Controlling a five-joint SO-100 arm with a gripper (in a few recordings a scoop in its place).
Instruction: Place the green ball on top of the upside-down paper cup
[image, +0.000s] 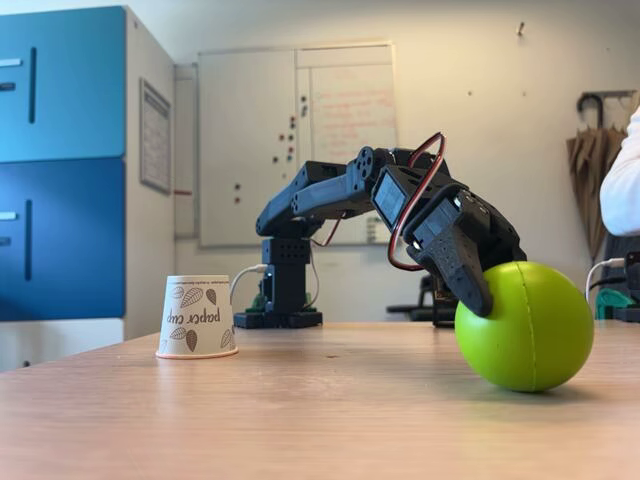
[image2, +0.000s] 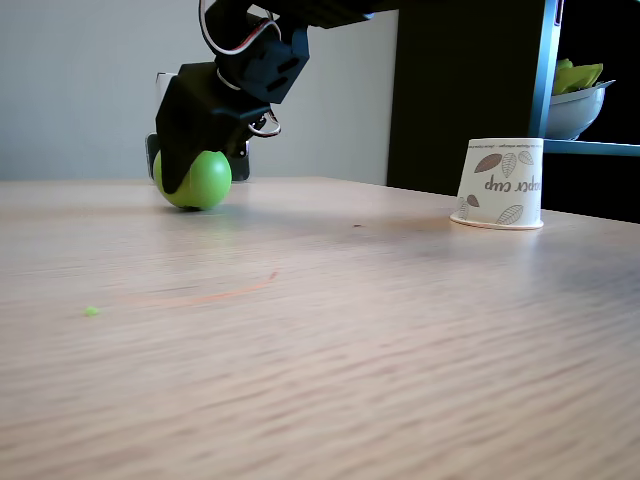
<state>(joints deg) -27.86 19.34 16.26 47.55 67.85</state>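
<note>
I am seeing one smooth lime-green ball (image: 530, 330) sitting on the wooden counter (image: 300, 420); it is showing in both fixed views (image2: 198, 180), resting on the surface, not lifted. One black claw (image: 478, 290) is reaching down over it, one finger (image: 465, 270) lying against the ball's upper left side in a fixed view. In the other view the claw (image2: 185, 165) is covering the ball's top and left. I cannot tell whether it is clenched on the ball or merely draped around it, since the far finger is hiding behind the ball.

One white tapered paper cup with brown leaves and an orange-brown rim (image: 197, 317) is standing upside down on the counter, well apart from the ball, also appearing in the other view (image2: 500, 184).

Further out, I am counting one black arm (image: 330, 190), one whiteboard (image: 295, 140) and one blue cabinet (image: 60, 160).
</note>
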